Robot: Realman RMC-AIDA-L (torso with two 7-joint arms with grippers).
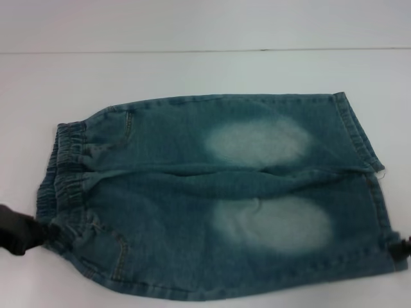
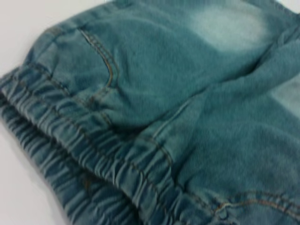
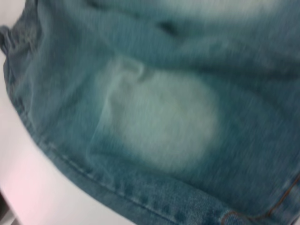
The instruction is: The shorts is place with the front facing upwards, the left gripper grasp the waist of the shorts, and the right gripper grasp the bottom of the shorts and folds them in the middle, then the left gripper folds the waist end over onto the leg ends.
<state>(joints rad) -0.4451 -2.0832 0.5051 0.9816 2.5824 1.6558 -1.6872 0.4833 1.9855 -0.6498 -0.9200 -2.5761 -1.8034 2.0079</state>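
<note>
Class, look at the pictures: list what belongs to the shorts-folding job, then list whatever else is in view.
Belongs to the job:
shorts
waist
leg ends
left gripper, at the waist's near corner
right gripper, at the near leg end

Just there:
white table, nothing else on it

A white table (image 1: 212, 70) fills most of the head view. Its far edge is seen as a thin dark line toward 12 o'clock, and a plain pale wall (image 1: 205, 22) is seen beyond it.
</note>
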